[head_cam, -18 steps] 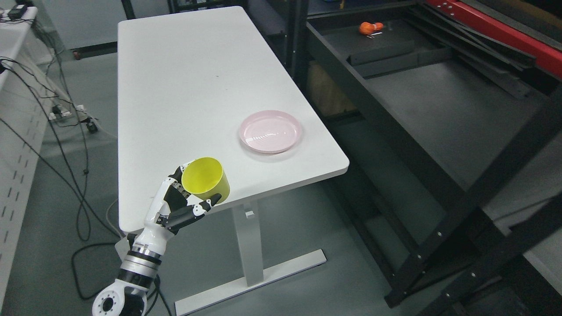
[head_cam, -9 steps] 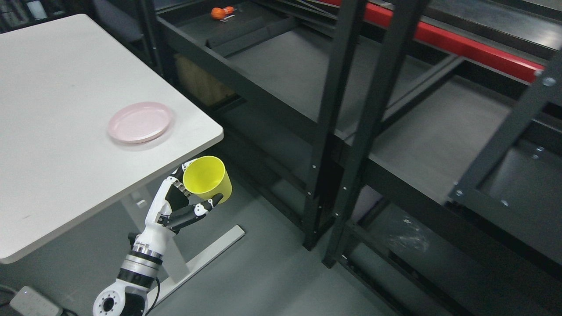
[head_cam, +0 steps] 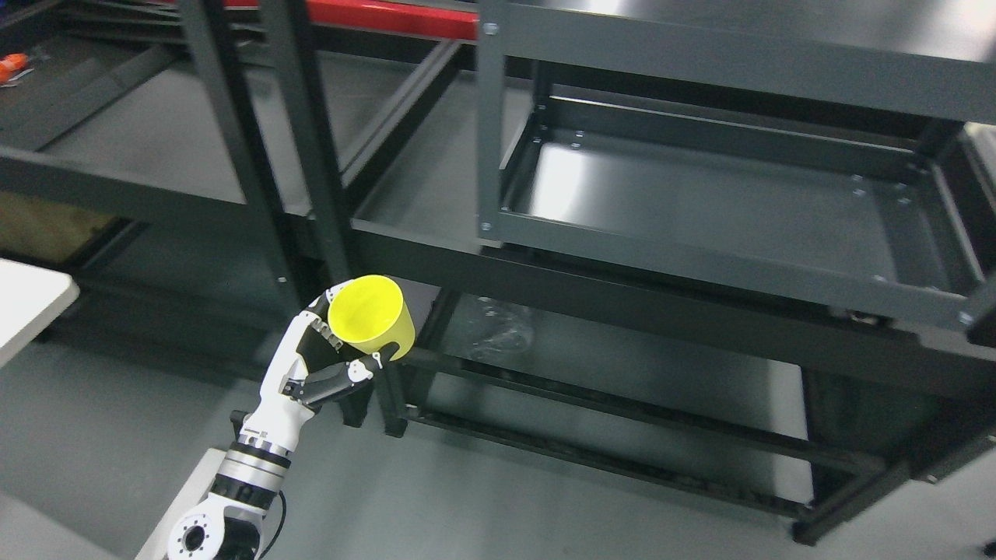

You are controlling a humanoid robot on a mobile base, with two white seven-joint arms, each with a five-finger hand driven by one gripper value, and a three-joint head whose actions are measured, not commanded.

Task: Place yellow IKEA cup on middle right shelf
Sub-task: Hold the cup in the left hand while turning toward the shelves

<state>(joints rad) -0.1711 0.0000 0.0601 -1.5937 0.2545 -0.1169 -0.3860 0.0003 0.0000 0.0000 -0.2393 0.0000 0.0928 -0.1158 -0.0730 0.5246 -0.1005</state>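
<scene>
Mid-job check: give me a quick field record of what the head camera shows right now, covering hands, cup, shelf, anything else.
left hand: white-and-black robot hand, fingers curled around the cup
right hand: not in view
cup: yellow plastic cup, tilted, opening toward camera, held in the air
shelf: dark metal shelving rack to the right, cup not yet on it
table: white table corner at left edge
other: small orange object on far-left shelf

Shelf tray (head_cam: 700,194) on the right lies open from above; black uprights (head_cam: 311,155) stand behind left hand (head_cam: 319,365).
</scene>
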